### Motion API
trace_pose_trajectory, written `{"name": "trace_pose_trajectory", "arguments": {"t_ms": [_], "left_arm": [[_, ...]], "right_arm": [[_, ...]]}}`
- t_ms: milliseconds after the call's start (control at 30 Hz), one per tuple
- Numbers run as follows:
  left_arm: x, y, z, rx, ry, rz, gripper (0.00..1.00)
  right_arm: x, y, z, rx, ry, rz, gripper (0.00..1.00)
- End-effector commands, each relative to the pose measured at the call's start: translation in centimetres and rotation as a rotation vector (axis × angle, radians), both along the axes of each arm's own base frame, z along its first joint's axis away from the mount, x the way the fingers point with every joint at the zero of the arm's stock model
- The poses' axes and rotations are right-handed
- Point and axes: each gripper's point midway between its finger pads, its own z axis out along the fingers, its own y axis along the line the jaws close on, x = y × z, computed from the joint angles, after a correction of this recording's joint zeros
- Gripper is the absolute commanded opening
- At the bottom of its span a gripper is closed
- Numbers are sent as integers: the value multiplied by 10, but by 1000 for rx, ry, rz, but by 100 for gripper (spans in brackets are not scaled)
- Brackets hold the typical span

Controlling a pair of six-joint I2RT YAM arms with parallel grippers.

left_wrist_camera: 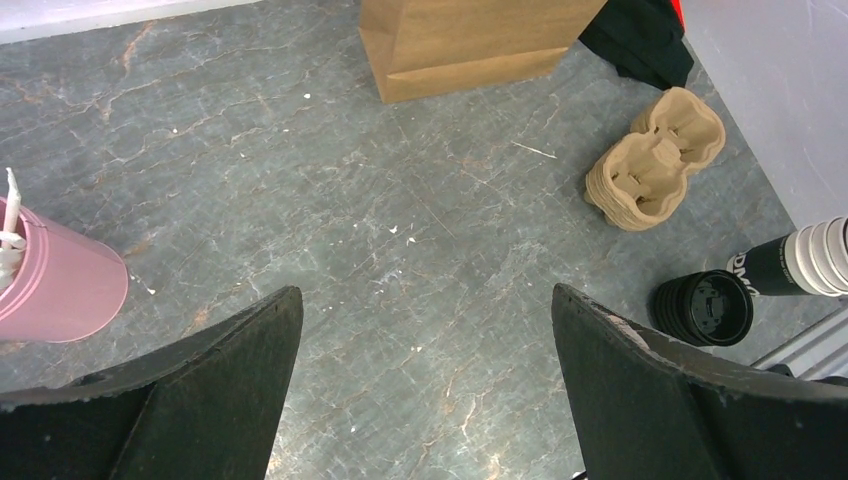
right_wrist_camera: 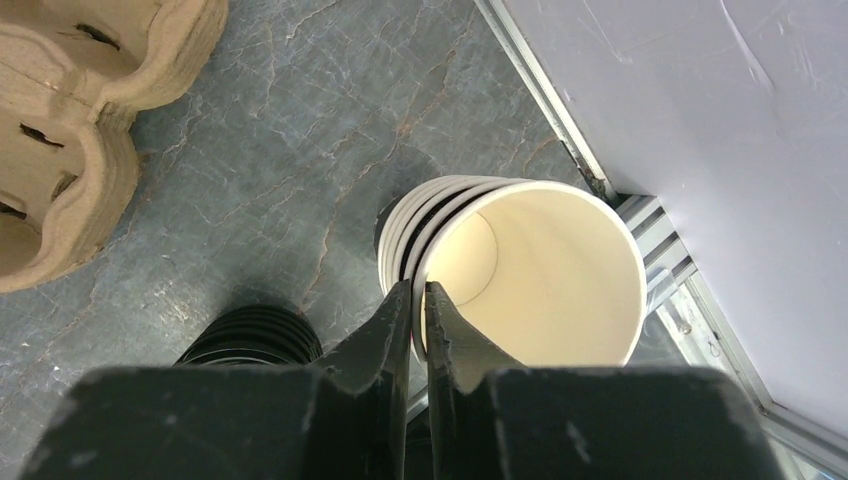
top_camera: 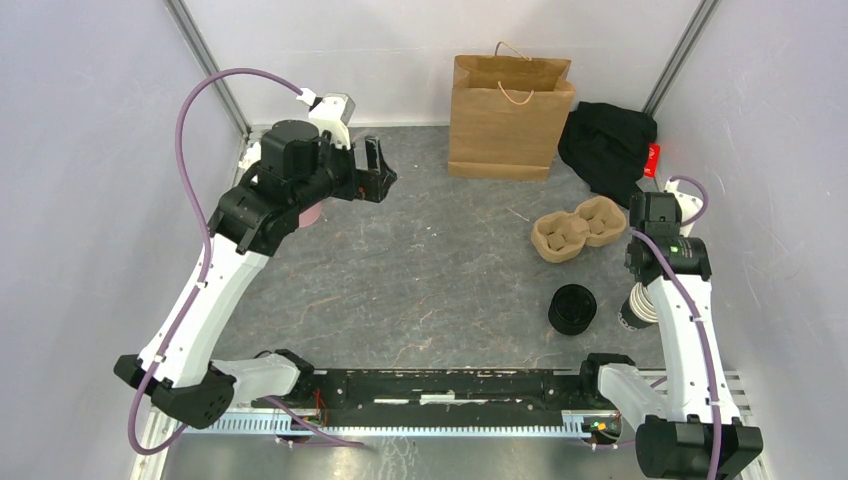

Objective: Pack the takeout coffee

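Top cup (right_wrist_camera: 540, 260): paper, lidless, cream inside with a rolled cream rim. It shows no liquid and is nested in the cup stack (top_camera: 640, 305), whose lowest cup has a dark side with white print. Its own side is hidden.

Position: near-right part of the table (top_camera: 430, 270), close to the right wall and under the right wrist.

Right gripper (right_wrist_camera: 418, 295): fingers pressed almost together on the top cup's rim at its left side, one finger inside the wall and one outside.

Stack of black lids (top_camera: 573, 308): just left of the cups.

Pulp cup carrier (top_camera: 578, 228): farther back, two wells facing up.

Far edge: brown paper bag (top_camera: 510, 115) standing, black cloth (top_camera: 608, 145) to its right.

Left gripper (left_wrist_camera: 425, 292): spread wide and holding nothing, over the far-left area beside a pink cup (left_wrist_camera: 55, 285).
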Motion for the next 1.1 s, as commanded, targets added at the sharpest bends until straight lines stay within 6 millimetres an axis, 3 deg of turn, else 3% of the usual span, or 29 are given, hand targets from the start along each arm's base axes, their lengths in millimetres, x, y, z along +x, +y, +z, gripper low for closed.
{"name": "trace_pose_trajectory", "arguments": {"t_ms": [0,233,600,733,900,1067], "left_arm": [[3,3,17,28,-66,-10,100],[4,0,15,22,-57,-19,100],[6,-5,19,6,-55,-28,100],[8,-7,20,2,-54,-27,100],[8,-7,22,-3,-56,-25,100],[8,-7,21,-3,-51,-25,100]], "right_arm": [[-3,-9,11,-47,-36,-39,14],[-6,-13,21,-80,-22,-16,0],[-8,-13,56,-103,-10,42,0],[-8,-11,76,-103,-11,68,0],[-8,-6,112,-101,-133,117,0],[-16,-14,140,-177,-177,119,0]]}}
